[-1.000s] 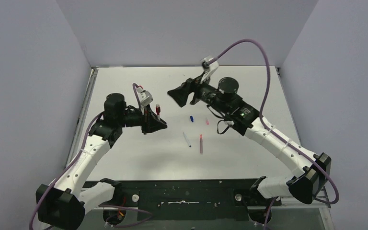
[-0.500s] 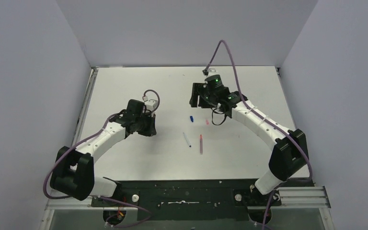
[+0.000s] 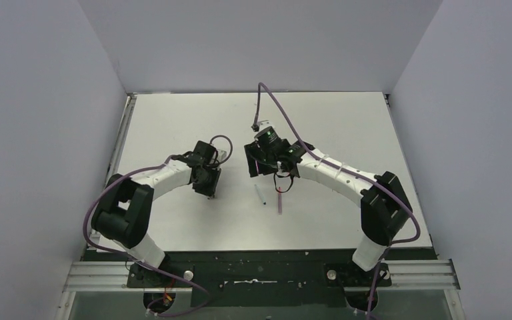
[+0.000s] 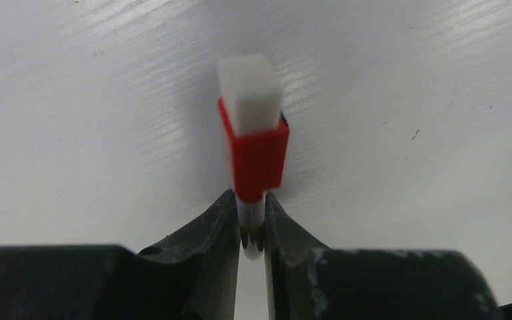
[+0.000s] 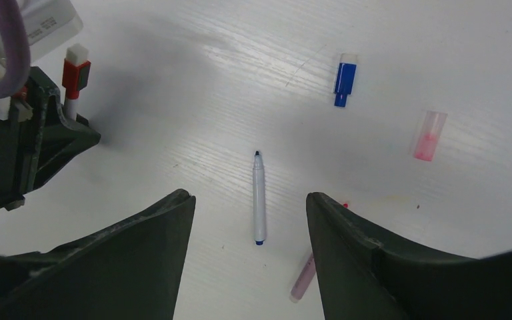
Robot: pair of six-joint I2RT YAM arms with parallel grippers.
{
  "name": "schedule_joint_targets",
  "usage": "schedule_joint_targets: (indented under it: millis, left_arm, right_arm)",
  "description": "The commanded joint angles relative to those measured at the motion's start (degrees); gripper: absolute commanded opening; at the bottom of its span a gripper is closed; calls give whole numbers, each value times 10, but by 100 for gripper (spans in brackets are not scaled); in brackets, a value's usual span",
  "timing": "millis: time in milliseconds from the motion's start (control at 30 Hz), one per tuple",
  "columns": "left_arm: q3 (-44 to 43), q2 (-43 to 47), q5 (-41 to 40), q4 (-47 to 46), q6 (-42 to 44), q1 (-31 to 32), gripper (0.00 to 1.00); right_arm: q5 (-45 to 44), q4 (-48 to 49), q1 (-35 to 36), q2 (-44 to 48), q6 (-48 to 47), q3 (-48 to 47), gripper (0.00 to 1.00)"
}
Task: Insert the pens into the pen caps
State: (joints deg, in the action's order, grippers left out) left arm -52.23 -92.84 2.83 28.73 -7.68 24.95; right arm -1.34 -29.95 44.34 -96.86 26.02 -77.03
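My left gripper (image 4: 250, 197) is shut on the whitish barrel of a pen (image 4: 251, 217) that has the red cap (image 4: 257, 157) on it, held close over the table. In the top view it (image 3: 208, 187) is left of centre. My right gripper (image 5: 249, 198) is open and empty, above the blue-tipped whitish pen (image 5: 259, 200), which lies between the jaws. The pinkish pen (image 5: 305, 277) lies partly behind the right finger. The blue cap (image 5: 344, 78) and pale pink cap (image 5: 429, 135) lie farther out. The right gripper (image 3: 259, 170) stands just beyond the two loose pens (image 3: 260, 195).
The white table (image 3: 173, 127) is walled by grey panels on three sides. A black strip (image 3: 260, 267) runs along the near edge by the arm bases. The two grippers stand close together, a short gap between them.
Both arms have come down and toward the middle. The left one brought the red-capped pen low over the table; the right one moved down and nearer, over the blue-tipped pen.
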Motion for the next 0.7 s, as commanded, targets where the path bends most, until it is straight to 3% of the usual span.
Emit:
schedule_joint_targets:
  millis: [0,233,433,667]
  left_arm:
    - [-25,-12,1,4,7,1,20]
    - [-16,18,6,-9,0,-2,36]
    - [-3,67,57,-39,-8,-29,38]
    - [28,140,124,-101,-16,-81,39]
  right_arm:
    - [-14,25,4,-10,1,16,63]
    - [-12,42,17,-46,2,24,56]
    - [-16,53,25,-69,0,31,51]
    - [-15,61,25,-94,-1,37,35]
